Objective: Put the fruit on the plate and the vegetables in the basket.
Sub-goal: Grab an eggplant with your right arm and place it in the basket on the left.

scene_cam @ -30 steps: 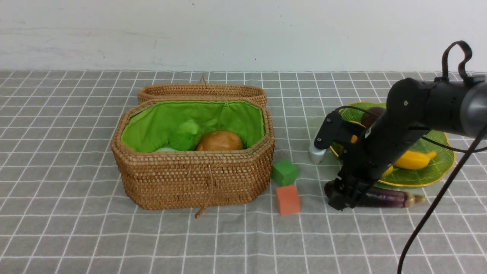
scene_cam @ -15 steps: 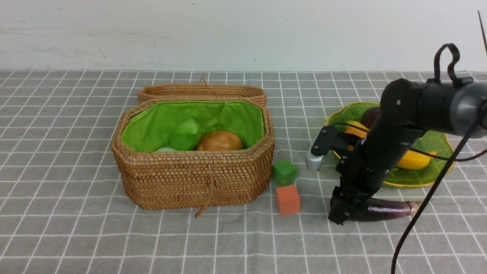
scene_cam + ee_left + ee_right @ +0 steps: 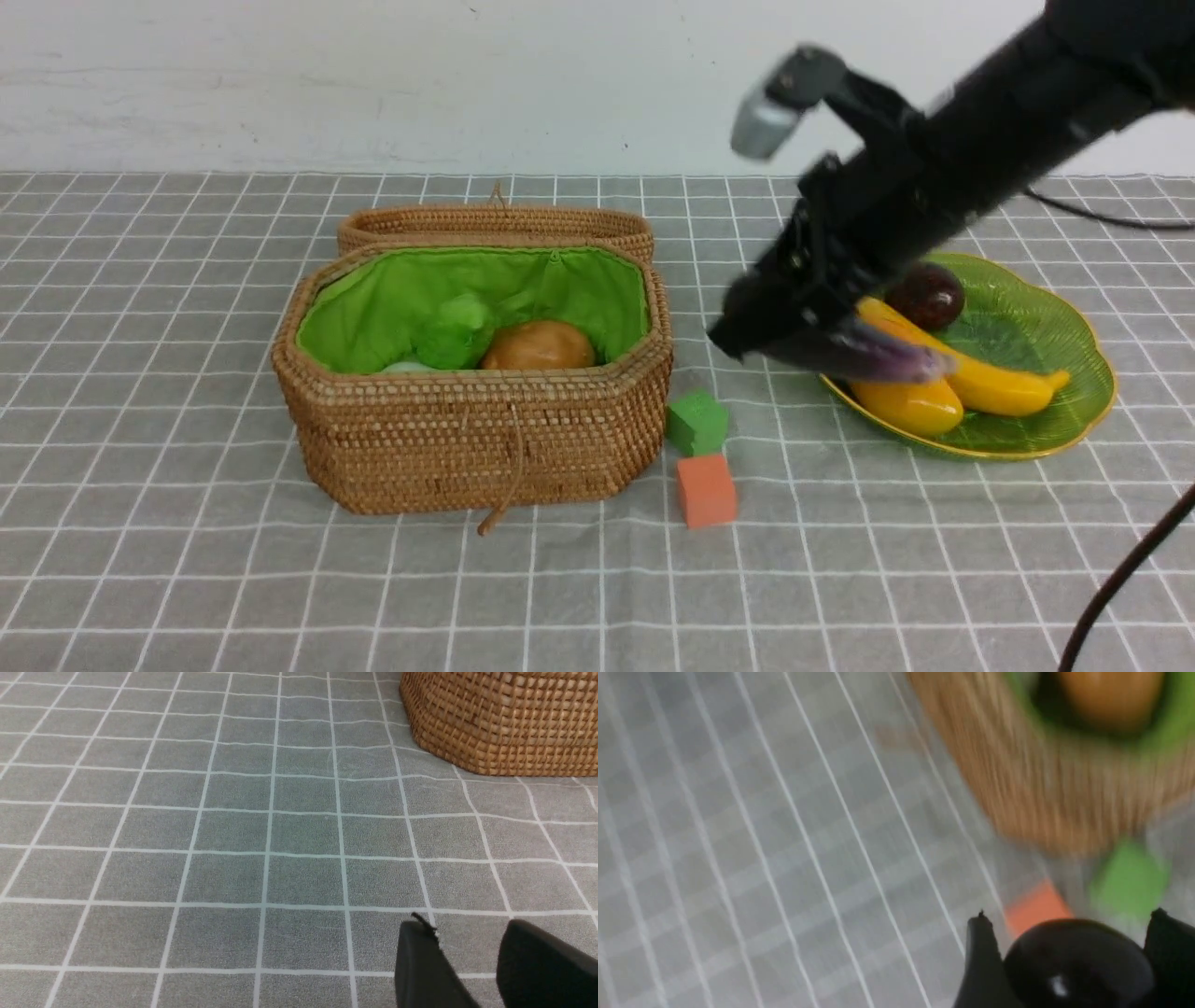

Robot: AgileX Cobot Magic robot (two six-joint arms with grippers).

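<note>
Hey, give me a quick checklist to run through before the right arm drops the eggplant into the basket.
1. Grip: right gripper jaws closed on the eggplant, held by one end. Ok.
2. Eggplant clear of the cloth: lifted, in front of the plate. Ok.
3. Eggplant above the basket opening: not ok, it hangs to the right of the rim.
4. Basket open: lid back, green lining showing. Ok.
5. Room inside: potato and green leaves fill part. Cannot tell.
6. Left gripper out of the way: low over bare cloth. Ok.
</note>
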